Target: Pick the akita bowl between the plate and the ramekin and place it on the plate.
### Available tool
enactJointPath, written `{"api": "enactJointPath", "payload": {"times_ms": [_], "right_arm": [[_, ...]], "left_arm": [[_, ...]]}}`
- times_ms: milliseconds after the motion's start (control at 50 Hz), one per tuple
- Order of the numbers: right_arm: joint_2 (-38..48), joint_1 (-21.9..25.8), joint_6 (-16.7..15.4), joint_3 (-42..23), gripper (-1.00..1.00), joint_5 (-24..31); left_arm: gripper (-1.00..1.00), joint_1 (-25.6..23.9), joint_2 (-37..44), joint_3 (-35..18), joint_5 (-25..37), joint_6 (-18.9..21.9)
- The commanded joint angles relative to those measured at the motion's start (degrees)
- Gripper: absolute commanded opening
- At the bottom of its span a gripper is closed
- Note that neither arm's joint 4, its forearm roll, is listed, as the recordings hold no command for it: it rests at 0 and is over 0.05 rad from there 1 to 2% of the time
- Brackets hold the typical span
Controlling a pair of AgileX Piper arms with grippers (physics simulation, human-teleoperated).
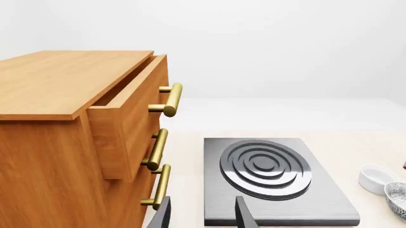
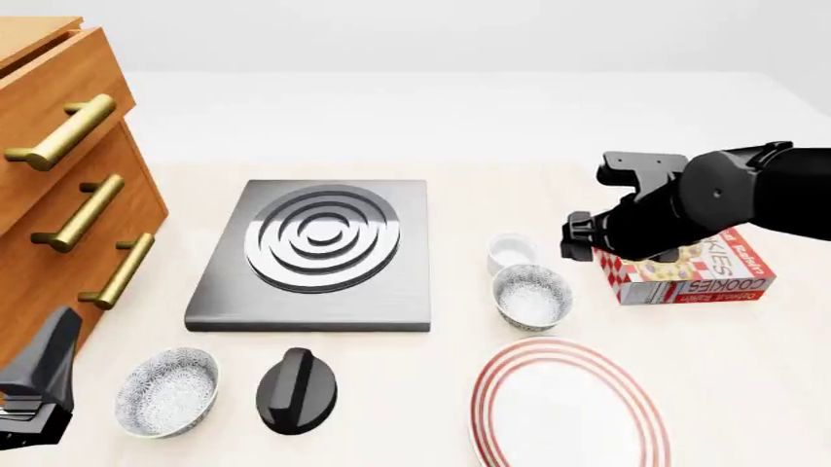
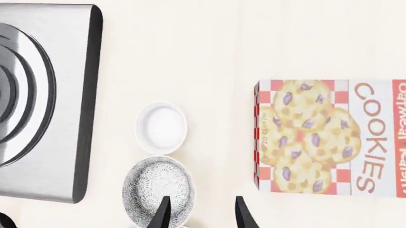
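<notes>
Hiding the cookie box [image 2: 707, 268] partly, the right arm's fingers [image 3: 162, 211] gape empty above the akita bowl [image 3: 155, 190].

A pale beige counter [image 2: 454, 126] carries everything. At its left edge stands a wooden drawer cabinet with brass handles [image 2: 58, 195]. Near the middle lies a flat grey metal hob slab with raised concentric rings [image 2: 318, 255]. Just right of it sits the small plain white ramekin [image 2: 512, 252], with the speckled akita bowl [image 2: 531, 296] beside it and the large white red-ringed plate [image 2: 569, 407] nearer still. A red-and-white cookie box [image 2: 707, 272] lies flat to the right. A second speckled bowl [image 2: 166, 391] and a black knob-like object [image 2: 296, 389] rest in front of the hob.
</notes>
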Motion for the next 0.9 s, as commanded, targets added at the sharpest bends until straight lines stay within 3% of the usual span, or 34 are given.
{"api": "enactJointPath", "payload": {"times_ms": [20,900], "right_arm": [[1.8,0.0,0.6,2.0,1.0,-2.8],[7.2,2.0,0.7,4.7,1.0,-7.7]], "left_arm": [[1.0,0.0,0.0,0.0,0.0,0.0],[1.0,0.0,0.0,0.0,0.0,0.0]]}}
